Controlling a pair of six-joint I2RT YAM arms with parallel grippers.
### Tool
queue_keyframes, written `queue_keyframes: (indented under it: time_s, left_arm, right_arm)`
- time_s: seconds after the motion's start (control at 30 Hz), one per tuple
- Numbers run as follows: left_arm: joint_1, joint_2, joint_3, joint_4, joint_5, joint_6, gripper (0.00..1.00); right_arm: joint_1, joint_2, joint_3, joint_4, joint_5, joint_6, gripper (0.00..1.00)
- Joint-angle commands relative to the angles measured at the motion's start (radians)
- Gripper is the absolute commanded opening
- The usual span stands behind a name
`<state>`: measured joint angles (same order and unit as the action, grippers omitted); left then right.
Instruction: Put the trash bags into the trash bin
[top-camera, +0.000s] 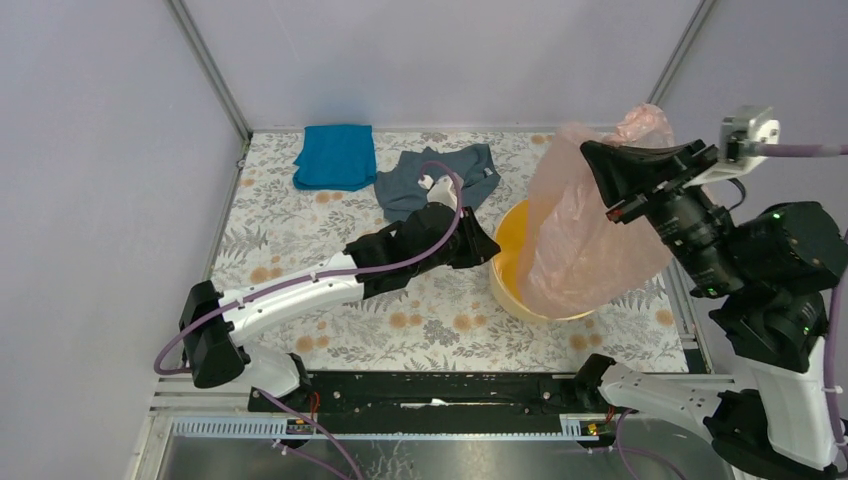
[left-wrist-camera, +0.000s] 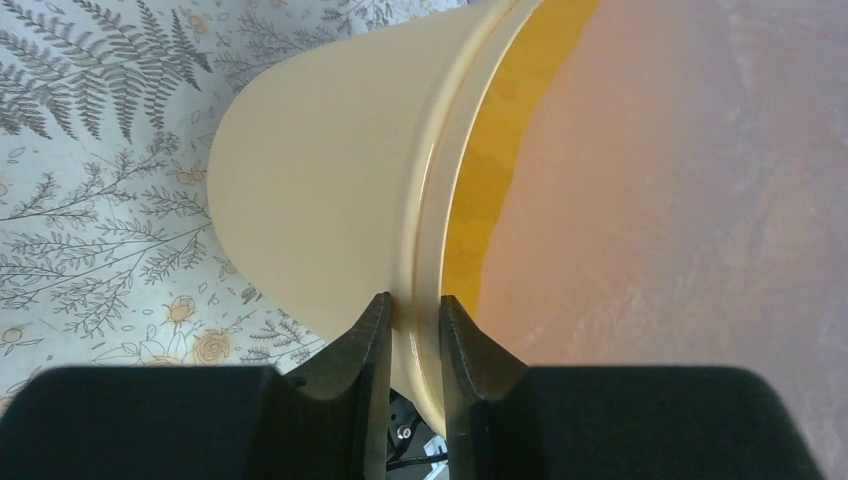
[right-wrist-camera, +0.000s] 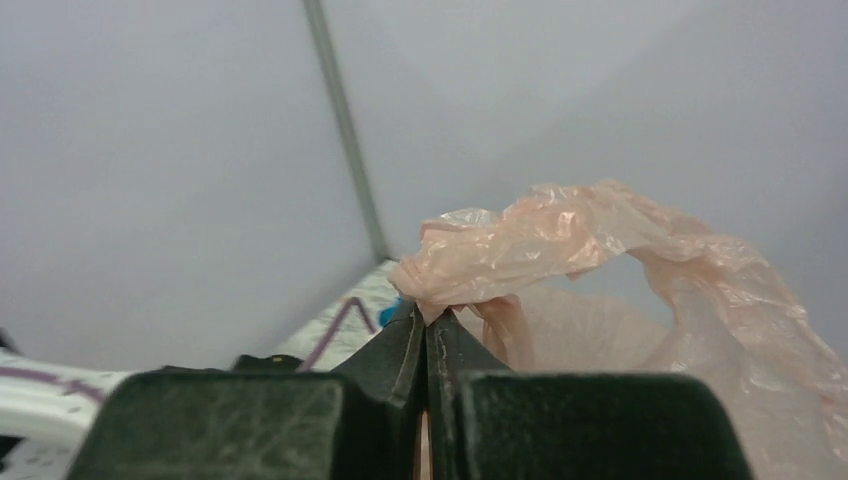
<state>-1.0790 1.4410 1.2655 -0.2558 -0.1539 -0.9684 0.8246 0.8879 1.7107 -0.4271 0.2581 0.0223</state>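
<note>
The yellow-orange trash bin (top-camera: 508, 250) stands right of the table's middle. My left gripper (top-camera: 484, 246) is shut on its left rim; in the left wrist view the fingers (left-wrist-camera: 370, 340) pinch the rim of the bin (left-wrist-camera: 320, 190). My right gripper (top-camera: 594, 157) is shut on the top edge of the pale-pink trash bag (top-camera: 585, 230), held high so the bag hangs down into the bin's mouth. In the right wrist view the bag (right-wrist-camera: 560, 250) bunches out from the closed gripper (right-wrist-camera: 428, 322). The bag also shows inside the bin in the left wrist view (left-wrist-camera: 680, 200).
A grey-blue garment (top-camera: 435, 178) lies at the back behind my left arm. A bright blue folded cloth (top-camera: 336, 155) lies at the back left. Grey walls and frame posts close the table on three sides.
</note>
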Motion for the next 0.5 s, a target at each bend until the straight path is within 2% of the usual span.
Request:
queue_keyframes:
  time_s: [0.0, 0.07, 0.13, 0.27, 0.37, 0.47]
  left_arm:
    - [0.007, -0.049, -0.001, 0.053, -0.033, 0.007, 0.21]
    - [0.007, -0.054, 0.005, 0.047, -0.026, 0.011, 0.22]
    - [0.007, -0.067, 0.001, 0.044, -0.028, 0.012, 0.24]
    - [0.007, -0.097, -0.014, 0.028, -0.041, 0.014, 0.36]
    - [0.007, -0.11, -0.02, 0.012, -0.043, 0.021, 0.44]
    - [0.007, -0.112, -0.011, 0.0, -0.044, 0.042, 0.47]
  right_arm:
    - [0.0, -0.013, 0.066, 0.094, -0.162, 0.155, 0.0]
    - [0.001, -0.002, 0.07, 0.084, -0.204, 0.114, 0.0]
    - [0.001, -0.027, 0.01, 0.099, -0.337, -0.002, 0.0]
    - [0.0, -0.133, -0.156, 0.029, -0.577, -0.2, 0.0]
    - [0.0, -0.22, -0.225, 0.011, -0.535, -0.239, 0.0]
    - [0.001, -0.28, -0.255, -0.038, -0.359, -0.313, 0.0]
